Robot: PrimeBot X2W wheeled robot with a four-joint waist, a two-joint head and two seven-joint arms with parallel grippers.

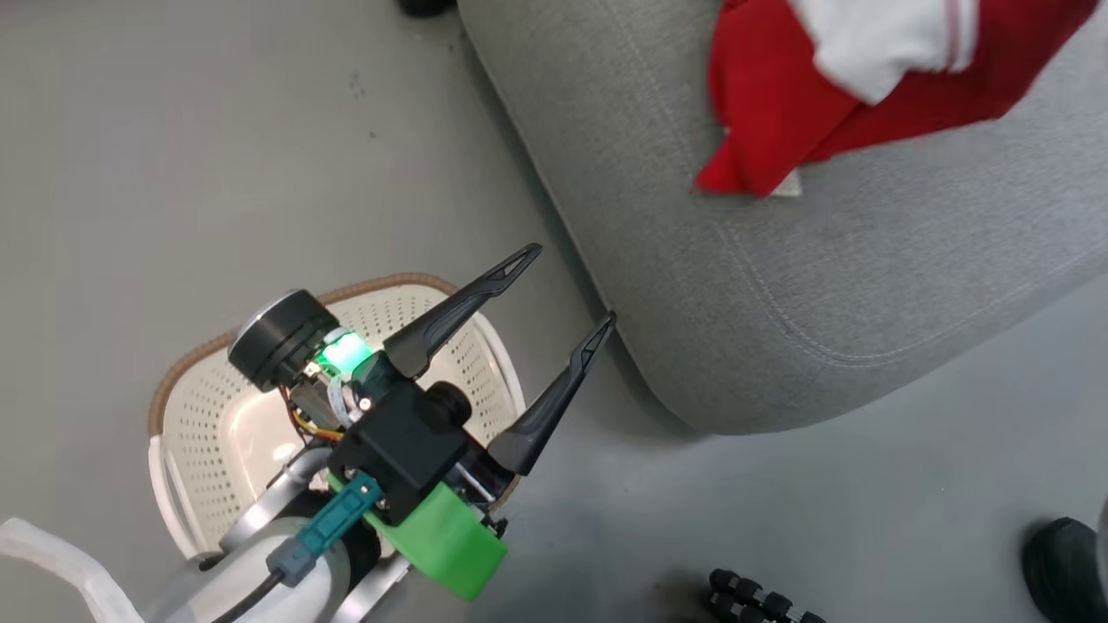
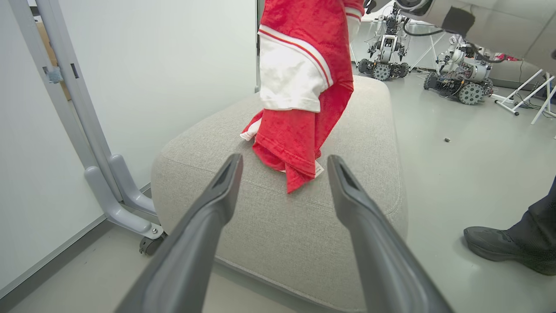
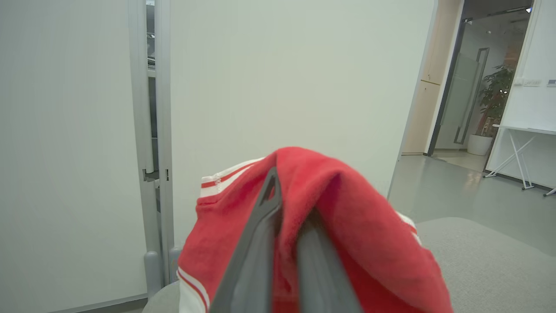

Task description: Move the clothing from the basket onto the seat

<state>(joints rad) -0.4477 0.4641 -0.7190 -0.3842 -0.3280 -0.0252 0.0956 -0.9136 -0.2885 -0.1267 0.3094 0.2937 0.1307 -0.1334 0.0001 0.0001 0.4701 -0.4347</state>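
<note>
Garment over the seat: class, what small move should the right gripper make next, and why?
Probably open the right gripper to let go. It is shut on the garment, which hangs over the seat with its lower end seemingly resting on it, so the cloth should drop there.

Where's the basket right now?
Head view, lower left: the basket sits on the floor, partly hidden under the open left end effector, left of the seat.

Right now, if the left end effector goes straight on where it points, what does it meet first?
The left end effector would probably meet the seat first, near its edge; the hanging clothing lies just beyond, though depth is unclear.
</note>
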